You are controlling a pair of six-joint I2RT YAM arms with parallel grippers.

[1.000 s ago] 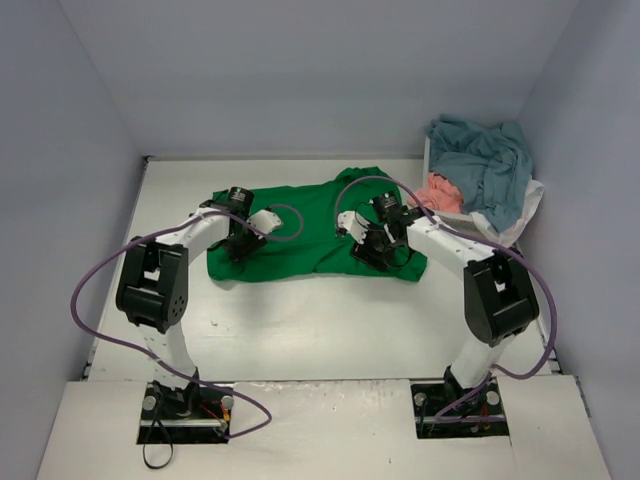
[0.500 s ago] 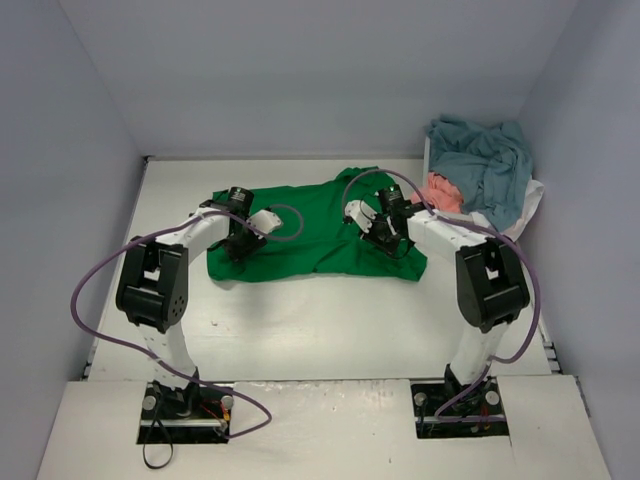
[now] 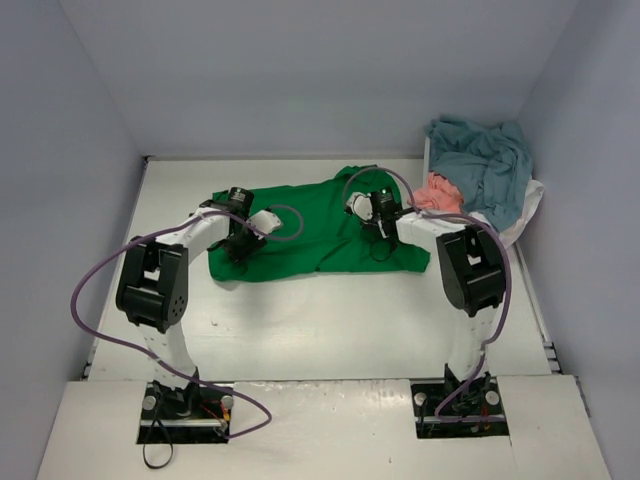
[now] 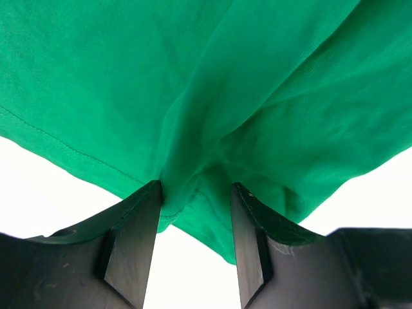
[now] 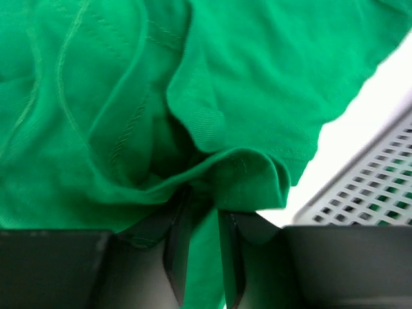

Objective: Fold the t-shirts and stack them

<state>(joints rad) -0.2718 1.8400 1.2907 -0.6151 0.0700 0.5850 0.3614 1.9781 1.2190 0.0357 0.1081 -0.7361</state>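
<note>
A bright green t-shirt (image 3: 310, 215) lies spread across the middle of the table. My left gripper (image 3: 238, 243) sits at the shirt's near left corner. In the left wrist view its fingers are around a bunched fold of the green cloth (image 4: 193, 77) near the hem, and the left gripper (image 4: 194, 190) is part open. My right gripper (image 3: 380, 228) is over the shirt's right part. The right wrist view shows the right gripper (image 5: 203, 199) shut on a gathered ridge of green cloth (image 5: 257, 64). More t-shirts, teal (image 3: 480, 165) and salmon pink (image 3: 440, 190), are heaped in the basket.
A white mesh basket (image 3: 530, 215) stands at the far right of the table, and its wall (image 5: 360, 193) shows just beside the right gripper. Grey walls close in the table on the left, back and right. Purple cables loop off both arms.
My right gripper has moved away from me across the shirt's right part and closed on the cloth, drawing the near right corner in. The left arm has stayed put.
</note>
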